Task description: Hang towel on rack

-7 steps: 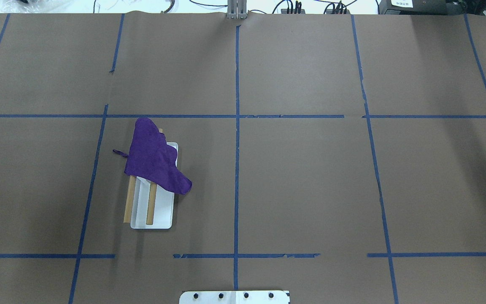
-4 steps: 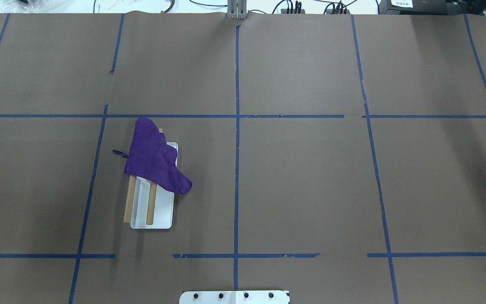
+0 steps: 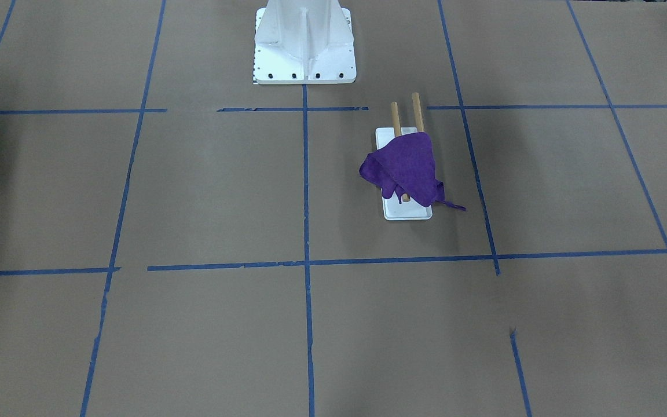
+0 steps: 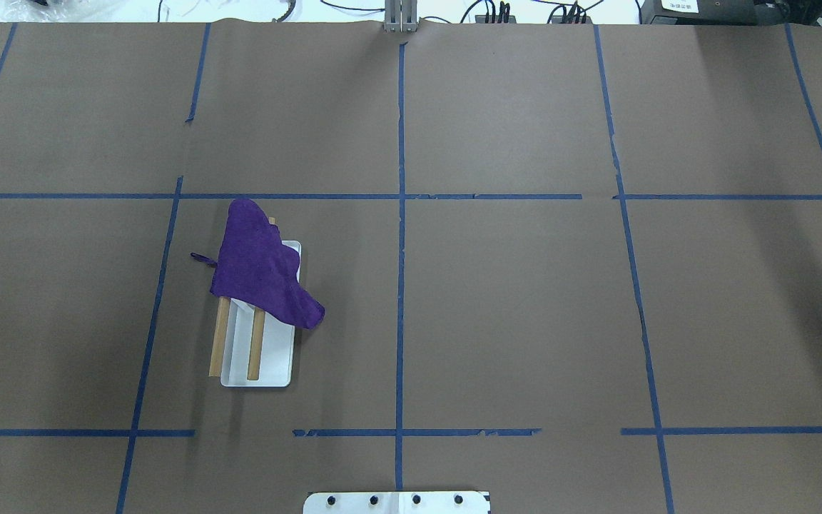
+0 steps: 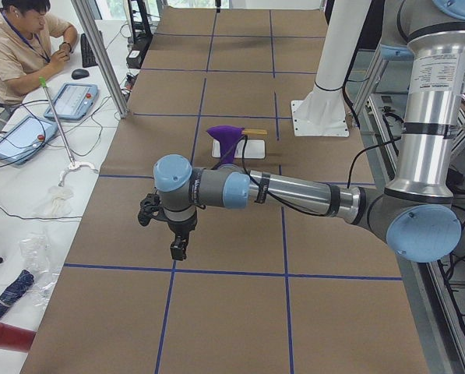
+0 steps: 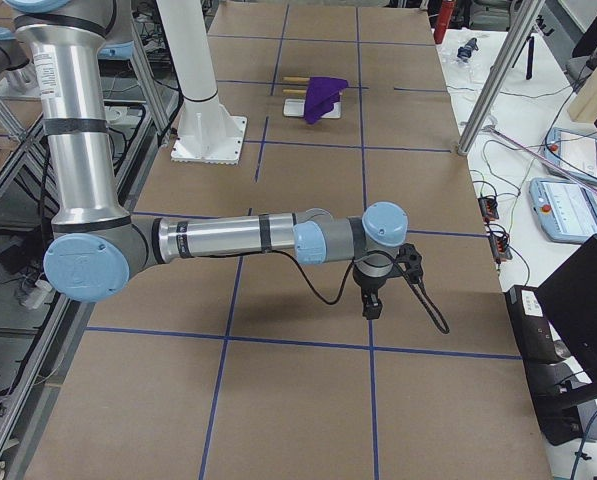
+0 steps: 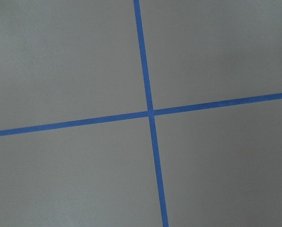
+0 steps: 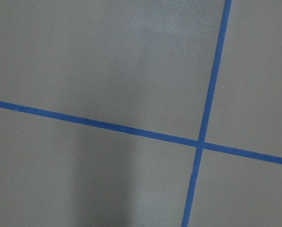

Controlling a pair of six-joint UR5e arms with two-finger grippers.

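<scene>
A purple towel (image 4: 261, 275) lies draped over the far half of the rack's two wooden rods (image 4: 255, 350), with one corner hanging over the white base (image 4: 275, 360). It also shows in the front view (image 3: 406, 168), on the rack base (image 3: 407, 212). My left gripper (image 5: 179, 249) hangs over the table's left end, far from the rack, and shows only in the left side view. My right gripper (image 6: 371, 308) hangs over the table's right end and shows only in the right side view. I cannot tell whether either is open or shut. Both wrist views show only bare brown paper and blue tape.
The white bolted pedestal (image 3: 304, 52) stands at the robot's side of the table, to the right of the rack. Blue tape lines (image 4: 400, 285) divide the brown table cover. An operator (image 5: 22, 47) sits at a side desk with tablets beyond the table's far side.
</scene>
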